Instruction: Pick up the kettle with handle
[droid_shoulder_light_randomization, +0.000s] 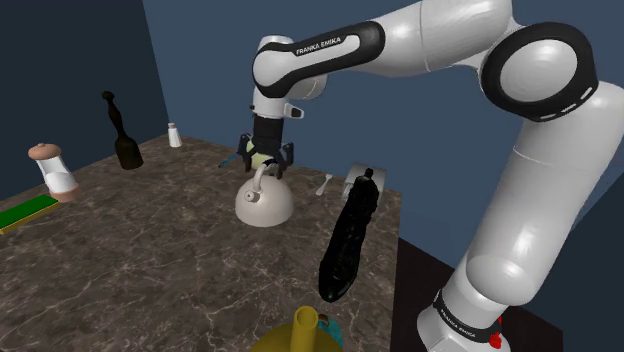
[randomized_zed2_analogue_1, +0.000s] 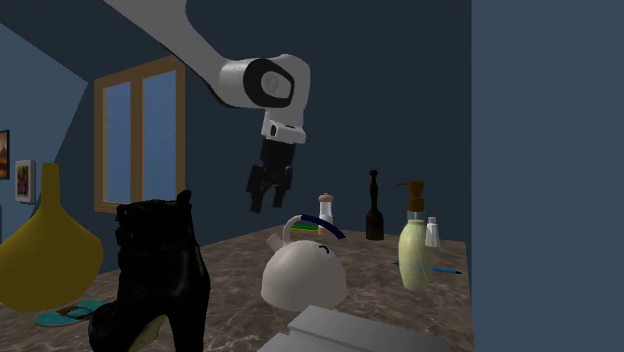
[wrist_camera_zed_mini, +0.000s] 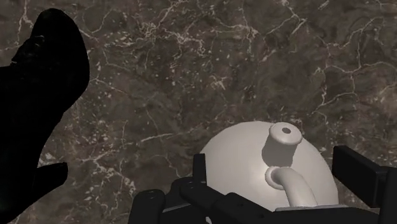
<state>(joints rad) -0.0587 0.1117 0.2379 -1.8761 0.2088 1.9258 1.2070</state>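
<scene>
Kettle (wrist_camera_zed_mini: 240, 160) smooth matt white; countertop (wrist_camera_zed_mini: 191, 63) dark veined marble; boot (droid_shoulder_light_randomization: 348, 238) glossy black

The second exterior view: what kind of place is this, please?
Probably a room in a home, perhaps a kitchen: a brown-framed window in a dark blue wall, a marble-patterned counter, and household things on it, such as the white kettle and a soap dispenser.

Off-white kettle (droid_shoulder_light_randomization: 265, 203) with a dark blue strip along its handle, dark brown marbled tabletop (droid_shoulder_light_randomization: 150, 250) veined in white, black boot (droid_shoulder_light_randomization: 348, 240), mustard-yellow vase (randomized_zed2_analogue_1: 45, 255), all-black gripper (randomized_zed2_analogue_1: 265, 203), pale yellow-green dispenser bottle (randomized_zed2_analogue_1: 415, 255) with brown pump, deep blue wall (randomized_zed2_analogue_1: 540, 150), light brown window frame (randomized_zed2_analogue_1: 100, 140).
</scene>
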